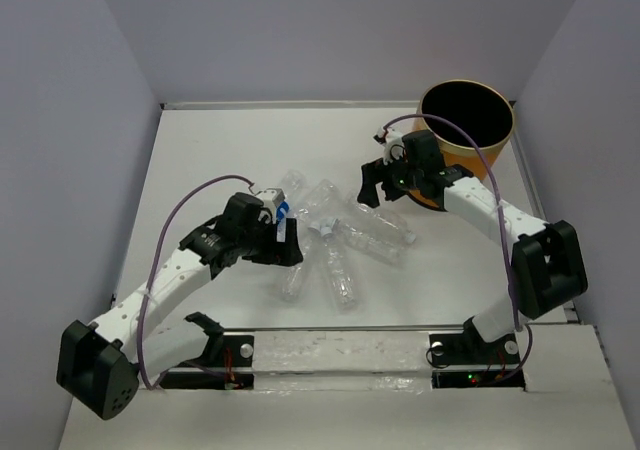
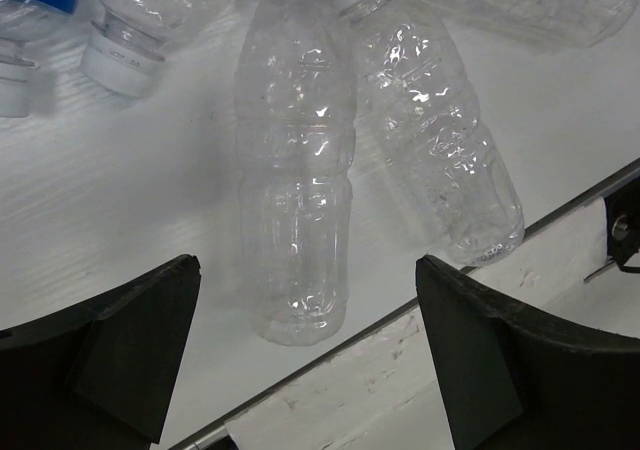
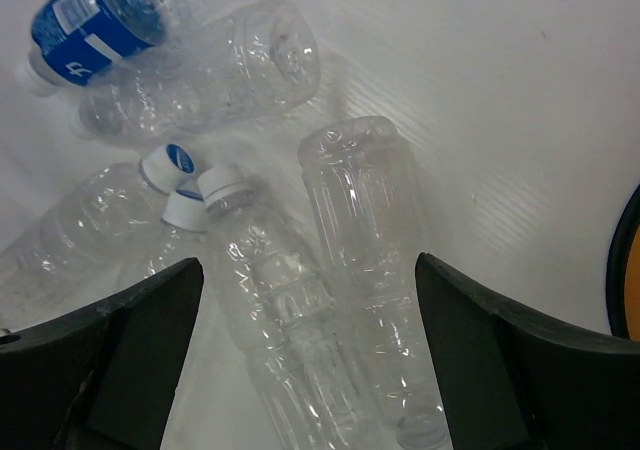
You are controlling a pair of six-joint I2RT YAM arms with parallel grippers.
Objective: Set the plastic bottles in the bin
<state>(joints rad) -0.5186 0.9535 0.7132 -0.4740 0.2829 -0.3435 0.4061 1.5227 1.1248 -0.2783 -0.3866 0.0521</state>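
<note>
White table [image 1: 200, 160], blue-labelled bottle [image 3: 95, 25], print illegible

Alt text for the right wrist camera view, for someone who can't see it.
The right gripper, jaws open, hovers over a cluster of clear plastic bottles lying on a white table. A blue-labelled bottle lies top left; an orange sliver of the bin shows at the right edge.

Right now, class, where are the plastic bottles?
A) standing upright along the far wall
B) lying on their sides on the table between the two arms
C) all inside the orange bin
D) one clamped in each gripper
B: the plastic bottles lie clustered on the white table, the left gripper and right gripper are open and empty, and the orange bin shows only black inside.
</note>
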